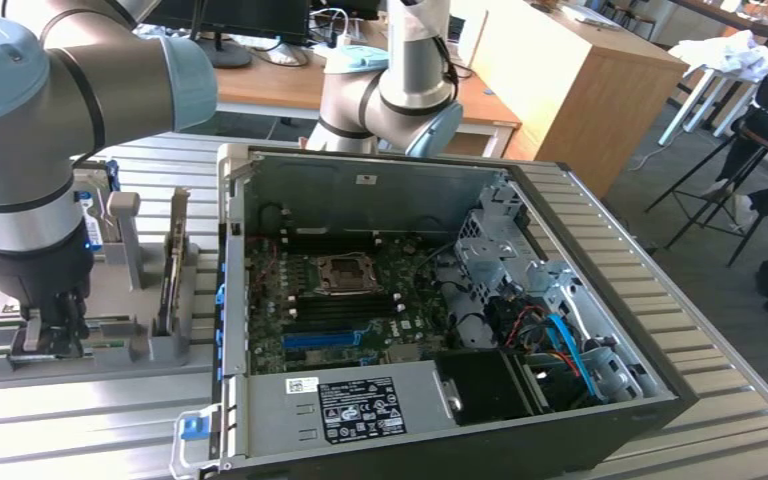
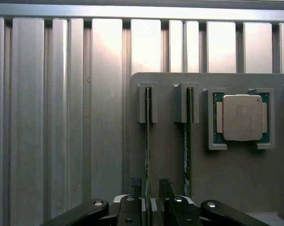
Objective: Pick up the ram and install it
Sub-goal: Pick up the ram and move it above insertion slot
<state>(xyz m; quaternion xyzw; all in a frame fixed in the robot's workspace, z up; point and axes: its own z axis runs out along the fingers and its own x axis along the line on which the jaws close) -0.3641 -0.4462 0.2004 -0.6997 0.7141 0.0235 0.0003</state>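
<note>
Open computer case [image 1: 357, 195] lies on its side, centre frame, on ribbed metal worktop [image 1: 77, 430]. Motherboard [image 1: 398, 320] exposed, with bare processor socket [image 1: 344, 270] above blue slot [image 1: 324, 338]. Grey holder block [image 1: 171, 352] at left. Wrist view: square silver processor chip [image 2: 242, 117] seated in a holder pocket. Wooden desk [image 1: 584, 70] upper right.

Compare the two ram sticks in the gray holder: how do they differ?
The outer ram stands between the open fingers of the gripper; the inner ram stands free beside them. The inner ram is next to the processor chip; the outer ram is one slot farther. Both stand on edge, parallel, in the gray holder.
</note>
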